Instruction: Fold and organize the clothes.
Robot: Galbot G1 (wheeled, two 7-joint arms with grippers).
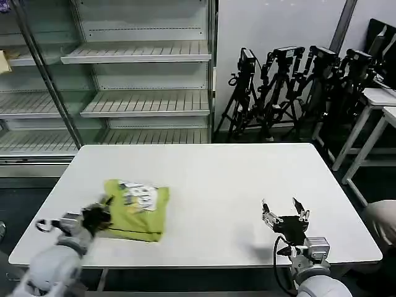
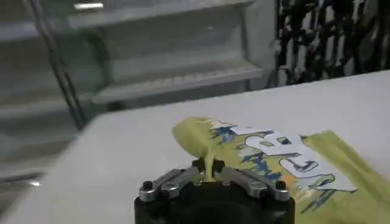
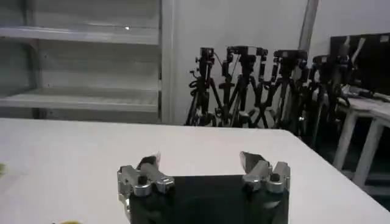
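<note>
- The lime, yellow-green T-shirt of soft thin fabric (image 1: 137, 209), which carries a white and blue print on its upper face, is seen lying as a folded, roughly square bundle on the white rectangular counter (image 1: 223, 185), near the front-left corner.
- The left pincer (image 1: 96, 218) is placed at the bundle's left edge and is closed on a raised flap of the cloth, as seen pinched between its fingers in the left wrist view (image 2: 208, 175).
- From this pincer the shirt extends toward the counter's middle, so any further fold is judged to run that way.
- The right pincer (image 1: 285, 213) hangs open near the front-right edge, well apart from the shirt; the left arm is plainly nearer.
</note>
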